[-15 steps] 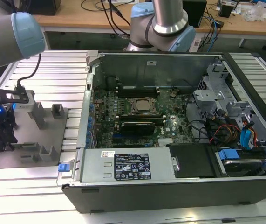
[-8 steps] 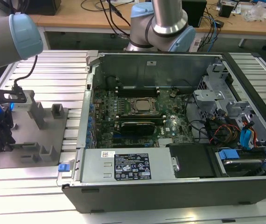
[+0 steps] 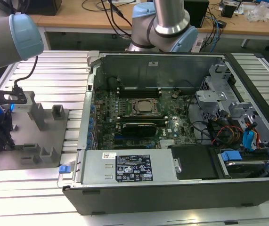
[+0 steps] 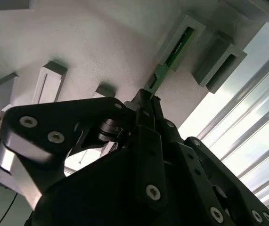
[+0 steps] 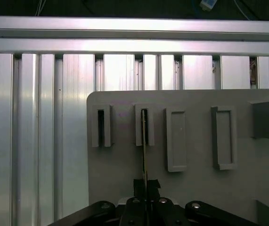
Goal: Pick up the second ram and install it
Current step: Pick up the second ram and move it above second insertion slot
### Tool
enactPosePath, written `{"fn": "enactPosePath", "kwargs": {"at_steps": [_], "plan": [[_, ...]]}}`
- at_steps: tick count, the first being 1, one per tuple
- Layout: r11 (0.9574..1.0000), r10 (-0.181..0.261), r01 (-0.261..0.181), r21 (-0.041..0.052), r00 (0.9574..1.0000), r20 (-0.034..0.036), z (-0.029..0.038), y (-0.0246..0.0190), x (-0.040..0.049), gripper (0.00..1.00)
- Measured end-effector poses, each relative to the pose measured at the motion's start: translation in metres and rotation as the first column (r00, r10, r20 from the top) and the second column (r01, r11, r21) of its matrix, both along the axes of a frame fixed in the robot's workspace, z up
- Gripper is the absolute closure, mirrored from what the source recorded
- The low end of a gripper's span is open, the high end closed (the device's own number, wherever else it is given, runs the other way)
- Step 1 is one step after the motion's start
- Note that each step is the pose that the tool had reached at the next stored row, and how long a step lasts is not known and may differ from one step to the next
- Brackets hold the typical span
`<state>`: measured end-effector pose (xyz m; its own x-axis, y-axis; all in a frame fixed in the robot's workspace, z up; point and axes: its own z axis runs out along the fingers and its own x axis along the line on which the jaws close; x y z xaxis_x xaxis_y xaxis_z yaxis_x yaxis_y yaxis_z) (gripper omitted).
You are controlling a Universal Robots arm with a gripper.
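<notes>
The gripper [image 4: 147, 101] is standing over the grey fixture plate [image 3: 44, 136], which is lying just beside the open case [image 3: 172, 188] on the exterior view's left. The ram [image 4: 174, 49] is sitting on edge in a narrow holder [image 5: 138, 125] on that plate. One end is resting inside the slot and the other is reaching toward the fingers. An empty narrow holder [image 5: 101, 126] is standing just beside it.

The fingers [image 4: 149, 141] are pressed together on the ram's near end and appear to be pinching it across its flat faces. The contact itself is partly hidden by the gripper body. In the first wrist view the ram [image 5: 144, 150] is showing edge-on as a thin line running from the holder into the gripper.

Handling judgement: the ram is probably light, stiff and thin. Its chips and contact edge are likely fragile, and the board is prone to flexing under side load. The safest hold is on the flat faces near one end, clear of the contact edge.
</notes>
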<state>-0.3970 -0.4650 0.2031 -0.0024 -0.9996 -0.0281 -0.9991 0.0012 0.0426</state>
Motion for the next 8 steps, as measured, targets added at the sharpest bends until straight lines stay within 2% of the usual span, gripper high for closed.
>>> {"fn": "enactPosePath", "kwargs": {"at_steps": [8], "plan": [[1.0000,0.000,0.000,0.0000,1.0000,0.0000,-0.0001,0.0000,0.0000,0.87]]}}
